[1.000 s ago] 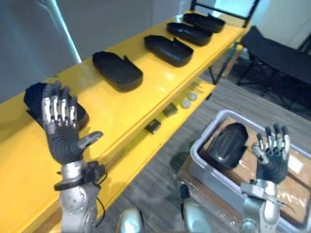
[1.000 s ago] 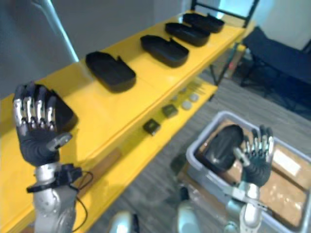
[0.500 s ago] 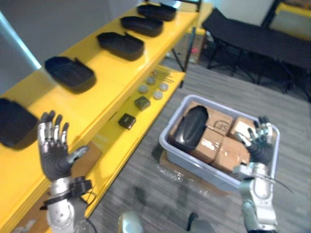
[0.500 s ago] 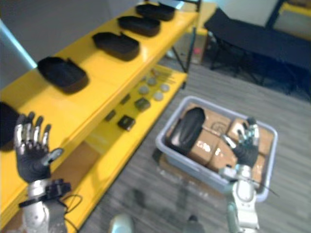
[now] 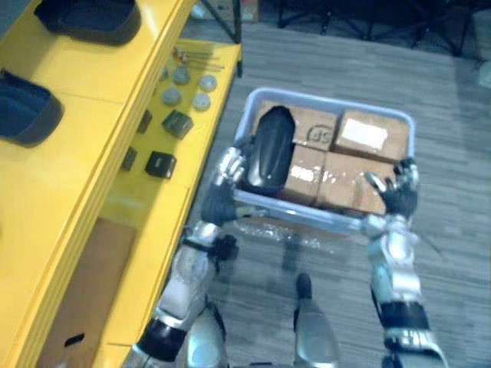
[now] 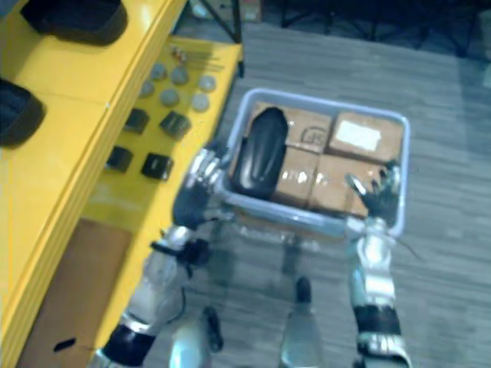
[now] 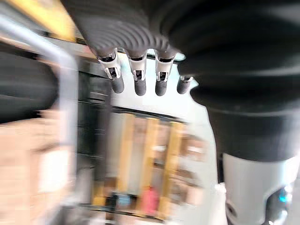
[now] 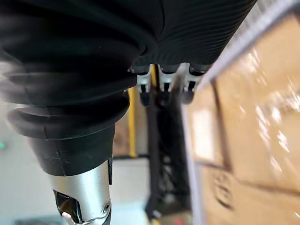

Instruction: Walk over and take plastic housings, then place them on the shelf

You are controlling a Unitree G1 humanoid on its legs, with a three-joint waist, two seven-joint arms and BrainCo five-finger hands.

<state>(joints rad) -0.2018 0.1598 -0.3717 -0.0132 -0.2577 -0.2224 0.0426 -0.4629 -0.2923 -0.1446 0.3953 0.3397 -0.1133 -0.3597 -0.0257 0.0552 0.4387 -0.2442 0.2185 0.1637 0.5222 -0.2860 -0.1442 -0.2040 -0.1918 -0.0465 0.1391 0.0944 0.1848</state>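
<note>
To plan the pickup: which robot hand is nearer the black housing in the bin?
Left. The left hand sits beside the black housing at the bin rim; the right hand is at the opposite corner, boxes between.

Housing in the bin: glossy black oval plastic housing, plain, with a pale sheen along its top.
Bin: pale grey plastic bin, no pattern.
Boxes: brown cardboard boxes, one with a white label, another with dark print.
Shelf: bright yellow shelf, plain.
On the top board: matte black plastic shell.
Lower board: dark square blocks, grey round discs, tan cardboard sheet.
Floor: grey carpet floor, finely striped.
Hands: left hand and right hand, dark covers, silver fingers, dark tips.
</note>
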